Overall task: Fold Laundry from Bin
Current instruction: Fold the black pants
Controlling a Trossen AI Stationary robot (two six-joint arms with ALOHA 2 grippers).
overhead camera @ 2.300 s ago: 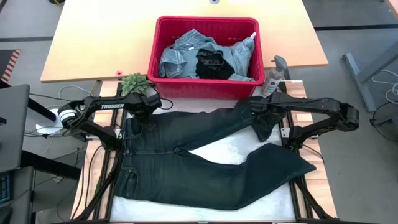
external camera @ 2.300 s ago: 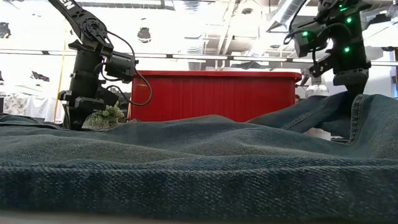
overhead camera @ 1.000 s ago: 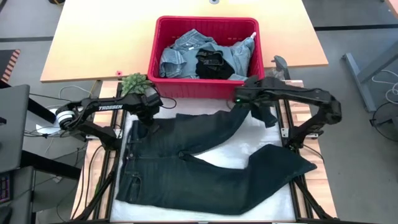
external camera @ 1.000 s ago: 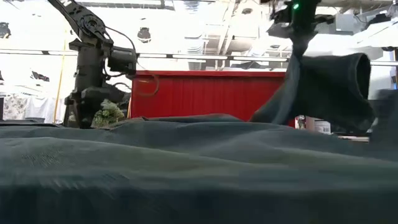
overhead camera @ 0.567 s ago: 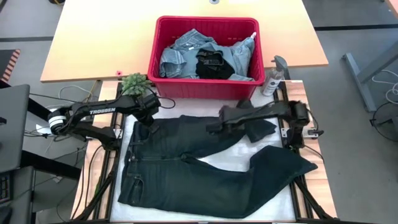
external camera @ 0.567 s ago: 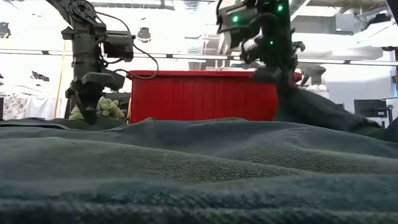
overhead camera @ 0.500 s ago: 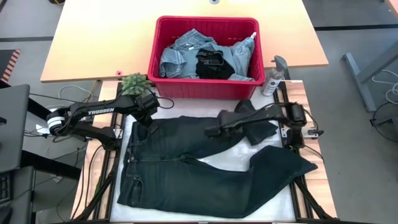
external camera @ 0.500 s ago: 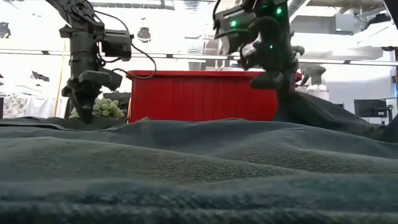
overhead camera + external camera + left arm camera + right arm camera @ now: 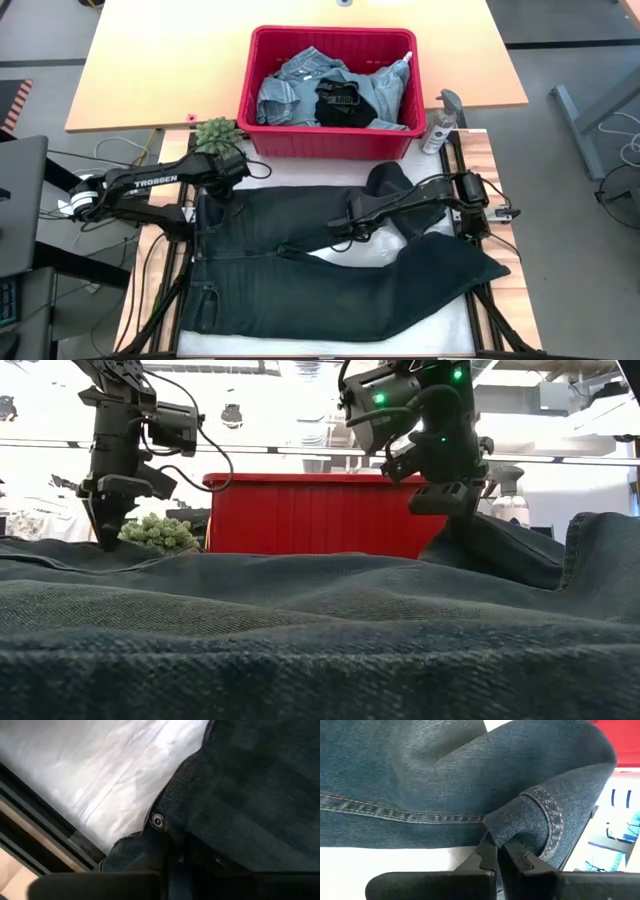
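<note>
Since a moment ago, your right pincer [image 9: 499, 854] has carried the jeans [image 9: 300, 290] hem [image 9: 545, 815] inward, clamped on it, while your left pincer [image 9: 207, 196] pinches the waistband [image 9: 165, 827].

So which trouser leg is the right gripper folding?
The leg nearer the bin: the right gripper pinches its hem over the thigh. The other leg lies flat, untouched.

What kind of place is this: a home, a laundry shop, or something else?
Probably a robotics lab or workshop, not a home. The table stands on a bare floor with loose cables, the ceiling shows open ducts, and jeans lie between two robot arms by a bin.
</note>
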